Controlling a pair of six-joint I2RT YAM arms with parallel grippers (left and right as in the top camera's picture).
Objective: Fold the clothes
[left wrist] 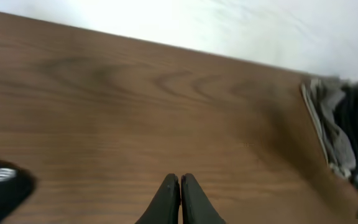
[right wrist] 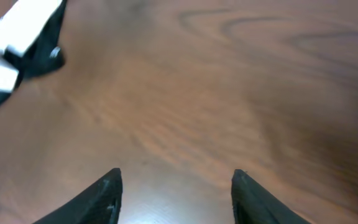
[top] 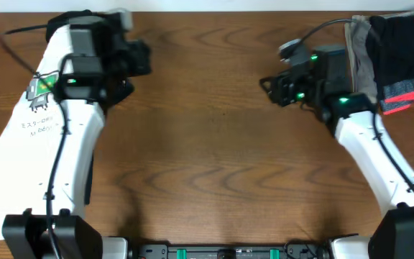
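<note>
The white T-shirt (top: 9, 162) lies lengthwise along the table's left side, partly under my left arm. Its green robot print (top: 42, 86) and grey lettering face up. My left gripper (top: 144, 57) is to the right of the shirt's top end; in its wrist view the left gripper (left wrist: 180, 182) is shut, holds nothing, and hangs over bare wood. My right gripper (top: 268, 90) is at the back right. In the right wrist view it (right wrist: 176, 177) is open over bare table, nothing between its fingers.
A stack of folded grey, black and coral-striped garments (top: 394, 57) sits in the back right corner, just behind my right arm, and the stack (left wrist: 347, 130) also shows in the left wrist view. A black garment with a white logo (left wrist: 2, 186) lies by the shirt.
</note>
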